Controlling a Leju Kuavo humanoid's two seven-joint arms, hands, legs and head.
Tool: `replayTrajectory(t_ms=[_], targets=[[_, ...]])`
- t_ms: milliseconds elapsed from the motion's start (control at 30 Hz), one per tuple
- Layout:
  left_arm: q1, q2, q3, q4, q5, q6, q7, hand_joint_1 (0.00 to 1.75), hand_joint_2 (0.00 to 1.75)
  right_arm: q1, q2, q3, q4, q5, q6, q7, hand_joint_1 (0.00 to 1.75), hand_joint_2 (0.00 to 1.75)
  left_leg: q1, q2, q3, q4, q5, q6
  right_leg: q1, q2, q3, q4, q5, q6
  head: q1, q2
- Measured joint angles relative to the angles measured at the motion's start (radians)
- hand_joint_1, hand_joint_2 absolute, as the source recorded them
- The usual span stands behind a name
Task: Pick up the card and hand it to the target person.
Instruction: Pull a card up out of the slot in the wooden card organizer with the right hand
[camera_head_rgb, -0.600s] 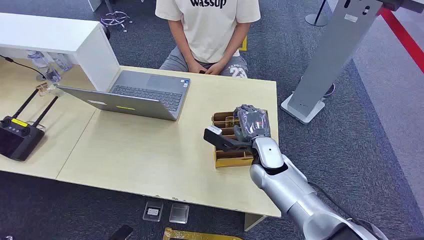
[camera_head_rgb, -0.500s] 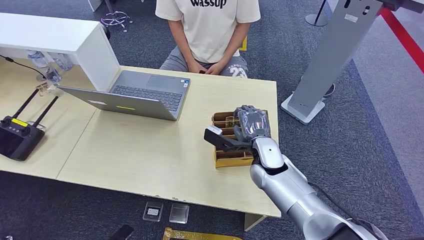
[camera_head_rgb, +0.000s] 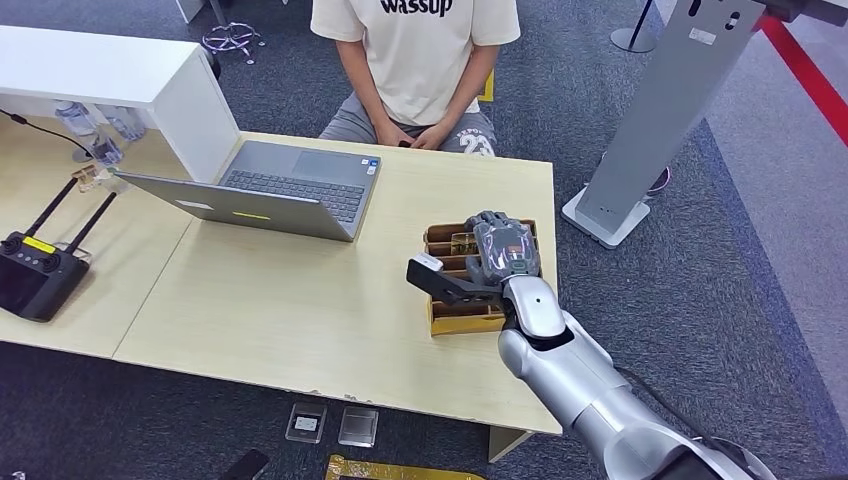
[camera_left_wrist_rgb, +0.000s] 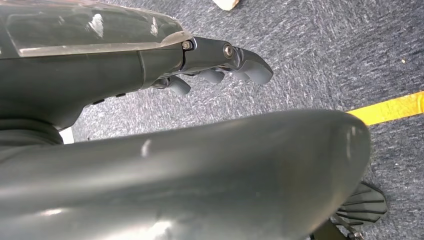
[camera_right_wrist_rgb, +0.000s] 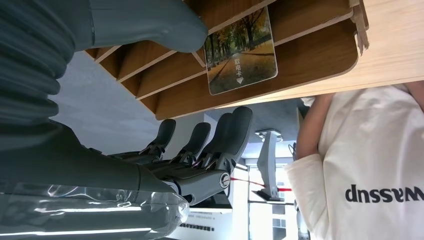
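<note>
Right hand (camera_head_rgb: 503, 250) hovers over slotted wooden holder (camera_head_rgb: 452, 318) at table's (camera_head_rgb: 300, 320) right end. Card (camera_right_wrist_rgb: 241, 51) stands in slot; slot walls close on both sides. Fingers apart, thumb (camera_right_wrist_rgb: 145, 22) seemingly just beside card. Bare tabletop between holder and seated person (camera_head_rgb: 415, 60). Open laptop (camera_head_rgb: 270, 190) stands to left, well apart. Grey stand (camera_head_rgb: 660, 110) off table to right.

The right arm (camera_head_rgb: 580, 385) was a smooth silver shell ending in a dark grey right hand (camera_head_rgb: 503, 252) with a ribbed grey cover (camera_right_wrist_rgb: 25, 65), a glossy clear plate, darker fingers (camera_right_wrist_rgb: 235, 127) and small silver screws at their hinges.
</note>
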Motion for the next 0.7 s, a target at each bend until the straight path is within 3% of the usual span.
replayTrajectory(t_ms=[300,700], targets=[[0.005,0.008,0.004,0.001,0.008,0.002,0.000,0.00,0.00,-0.010,0.026,0.005,0.045,-0.014,0.000,-0.021,0.63,1.75,0.000,0.000,0.000,0.001,0.000,0.000,0.000,0.000,-0.001,0.001,0.000,0.000,0.000,0.000],[0.004,0.007,0.000,0.000,0.014,-0.001,0.001,0.00,0.00,-0.024,0.028,0.001,0.072,-0.036,-0.014,-0.023,0.63,1.75,0.000,0.000,0.000,0.000,0.000,0.000,0.000,0.000,0.000,0.000,0.000,0.000,0.000,0.000]])
